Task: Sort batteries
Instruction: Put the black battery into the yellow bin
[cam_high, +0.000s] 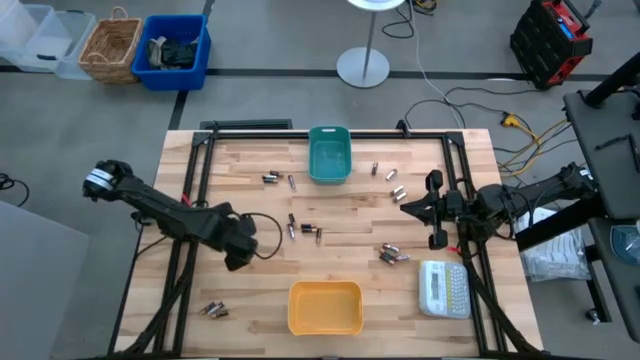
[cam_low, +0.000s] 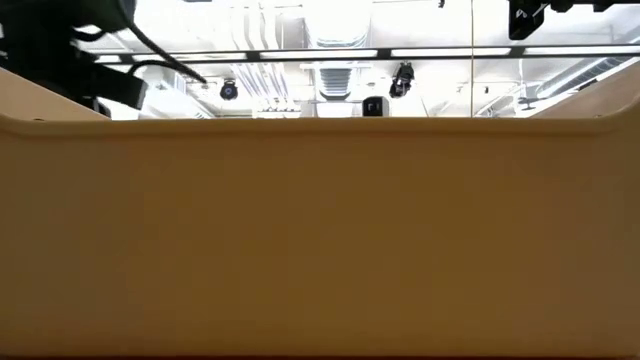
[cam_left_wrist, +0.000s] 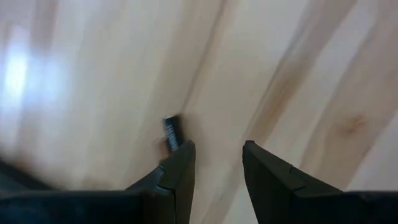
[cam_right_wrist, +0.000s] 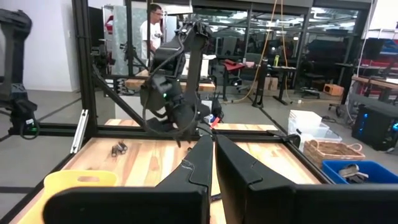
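The left gripper (cam_high: 240, 255) hangs low over the table (cam_high: 250, 200), left of its middle. In the left wrist view its fingers (cam_left_wrist: 180, 163) stand parted with bare wood between them, and one small dark battery (cam_left_wrist: 172, 132) lies on the wood just beside the tip of one finger, not between the two.

The right gripper (cam_high: 412, 208) hovers near the table's right edge, pointing toward the centre; in the right wrist view its fingers (cam_right_wrist: 202, 158) are closed together and hold nothing.

The batteries (cam_high: 391, 254) lie scattered in small groups: some near the centre, some near the right gripper, a pair near the teal bin (cam_high: 329, 154) at the far edge, and a few near the near left corner. The yellow bin (cam_high: 325, 306) sits at the near edge, and a white label maker (cam_high: 443, 288) lies near the near right corner.
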